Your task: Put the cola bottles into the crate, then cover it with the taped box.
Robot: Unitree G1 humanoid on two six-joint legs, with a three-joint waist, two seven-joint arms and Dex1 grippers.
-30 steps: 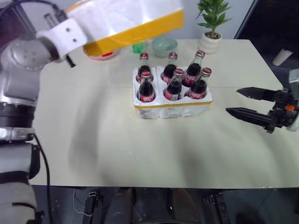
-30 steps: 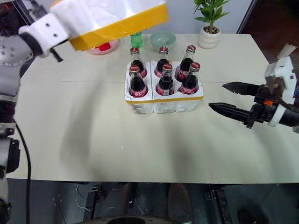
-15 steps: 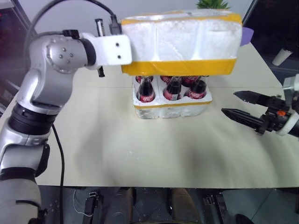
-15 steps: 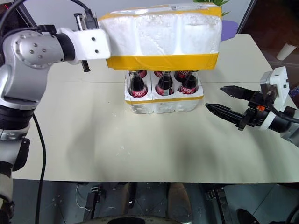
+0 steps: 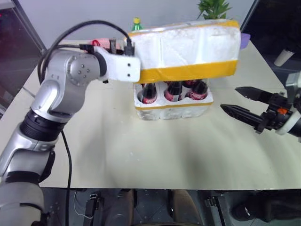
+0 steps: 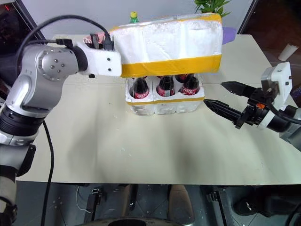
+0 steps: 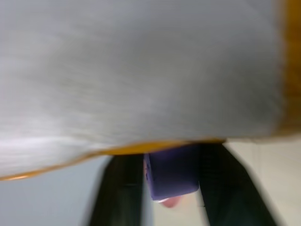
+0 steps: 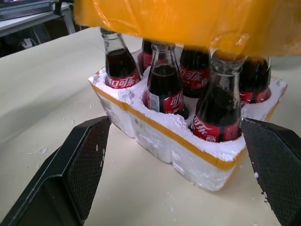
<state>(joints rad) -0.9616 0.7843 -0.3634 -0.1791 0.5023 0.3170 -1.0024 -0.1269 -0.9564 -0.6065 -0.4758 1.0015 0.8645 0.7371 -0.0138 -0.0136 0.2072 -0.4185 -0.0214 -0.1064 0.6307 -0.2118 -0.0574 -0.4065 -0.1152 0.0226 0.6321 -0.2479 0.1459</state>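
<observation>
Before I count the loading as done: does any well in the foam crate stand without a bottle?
No: in the right wrist view every visible well of the crate holds one of the cola bottles.

We recorded: taped box point(image 7: 141, 70), white foam surface with a yellow tape edge along its lower border and far side, blurred, covering most of the view. Two black fingers point(image 7: 120, 193) showed below it. Between them, a purple object point(image 7: 171, 172), unidentified. Pale bench point(image 7: 263, 174) beyond.
</observation>
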